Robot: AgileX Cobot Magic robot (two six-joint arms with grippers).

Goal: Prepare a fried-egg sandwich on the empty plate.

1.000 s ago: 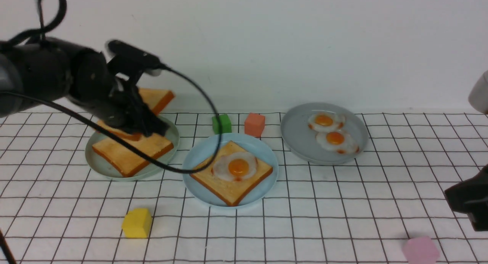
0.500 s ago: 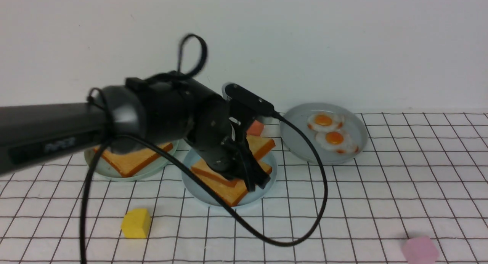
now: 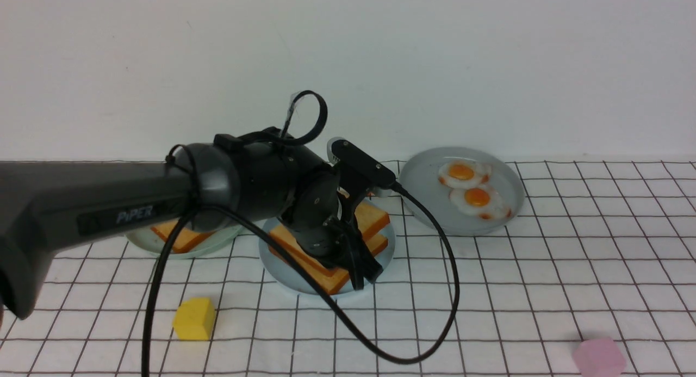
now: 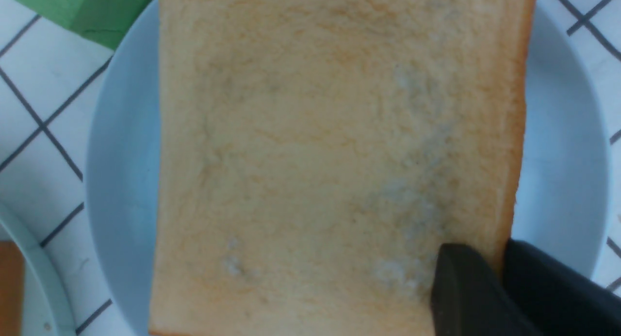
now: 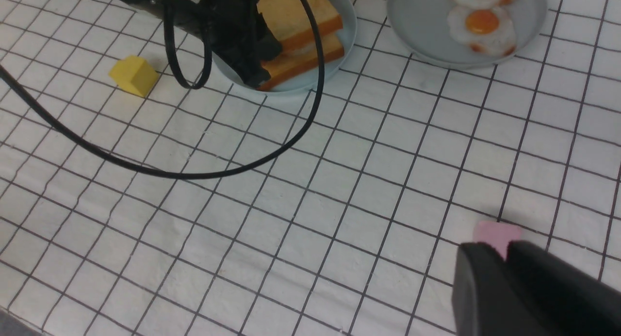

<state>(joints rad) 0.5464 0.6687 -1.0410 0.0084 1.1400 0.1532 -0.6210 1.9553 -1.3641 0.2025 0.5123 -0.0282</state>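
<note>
— How should the top slice [image 4: 315, 156] be let go?

— The left claw [image 3: 367, 276] is set astride one corner of the fried-egg sandwich [image 3: 372, 218], which lies directly beneath it on the light-blue plate [image 4: 558, 132]; whether the crust is pinched or freed cannot be told. The fingers [image 4: 465, 287] should be spread fully, then lifted straight up, so nothing is dragged askew.

— And to its right?

— The right claw [image 5: 502, 251] is held well apart over the surface [image 5: 339, 205], nothing grasped; clenched or released cannot be told.
</note>
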